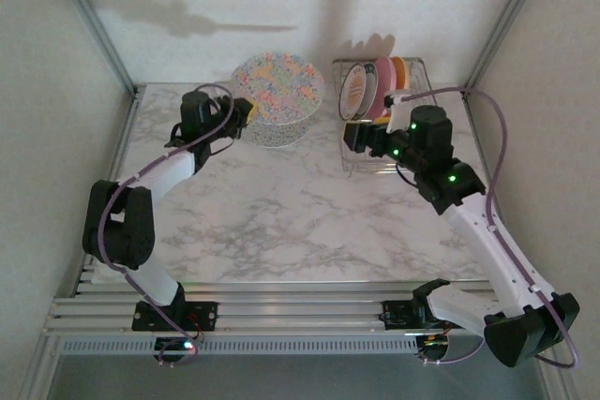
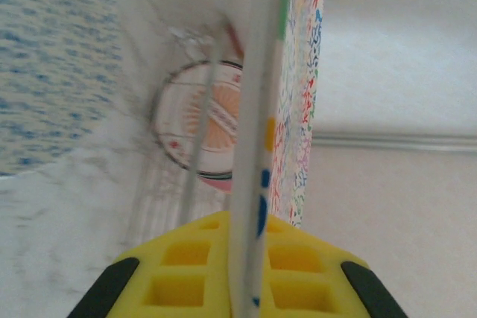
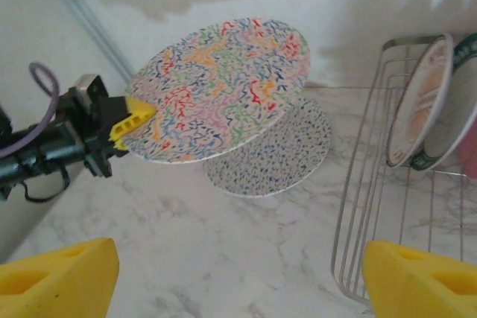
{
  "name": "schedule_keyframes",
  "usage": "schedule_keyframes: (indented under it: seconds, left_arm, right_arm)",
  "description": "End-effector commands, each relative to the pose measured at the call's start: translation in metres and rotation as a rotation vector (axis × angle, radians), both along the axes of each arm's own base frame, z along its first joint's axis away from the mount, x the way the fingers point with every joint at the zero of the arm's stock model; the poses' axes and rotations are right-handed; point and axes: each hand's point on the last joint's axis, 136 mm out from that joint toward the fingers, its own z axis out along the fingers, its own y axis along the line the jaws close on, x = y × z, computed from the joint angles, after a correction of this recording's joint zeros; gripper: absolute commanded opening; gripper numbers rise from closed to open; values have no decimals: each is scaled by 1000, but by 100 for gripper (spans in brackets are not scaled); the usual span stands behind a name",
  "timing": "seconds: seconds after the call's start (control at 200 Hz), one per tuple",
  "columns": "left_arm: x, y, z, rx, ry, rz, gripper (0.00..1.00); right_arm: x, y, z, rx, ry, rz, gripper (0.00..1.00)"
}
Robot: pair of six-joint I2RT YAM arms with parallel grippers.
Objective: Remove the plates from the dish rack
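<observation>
Jaws of left gripper [image 1: 246, 110] pinch rim of speckled plate [image 1: 278, 86], above second speckled plate [image 3: 276, 158] on table [image 1: 281, 213]. Right gripper [image 1: 361, 133] wide open, empty, at dish rack [image 1: 375, 166] near end; other plates [image 1: 370, 86] upright inside.

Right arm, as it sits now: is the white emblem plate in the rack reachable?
Probably yes. The right gripper is open near the dish rack, the white plate stands first in its row, and nothing blocks it.

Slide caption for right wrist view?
Left gripper holds a speckled plate by its rim over a second speckled plate lying flat; dish rack at right.
</observation>
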Motion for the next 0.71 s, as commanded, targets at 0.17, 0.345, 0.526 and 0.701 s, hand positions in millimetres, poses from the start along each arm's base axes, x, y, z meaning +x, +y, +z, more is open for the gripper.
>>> schedule_keyframes:
  seconds: [0.17,0.345,0.526,0.701]
  left_arm:
    - [10,24,-26,49,-86,99,0]
    - [18,33,-60,77,-47,134,0]
    - [28,33,-80,85,-21,137,0]
    - [37,32,-94,90,2,134,0]
  right_arm:
    - [5,33,-13,-15,-106,85,86]
    - [11,39,-16,-27,-101,90,86]
    - [11,40,-20,-38,-94,95,86]
    - [11,40,-23,-31,-86,98,86]
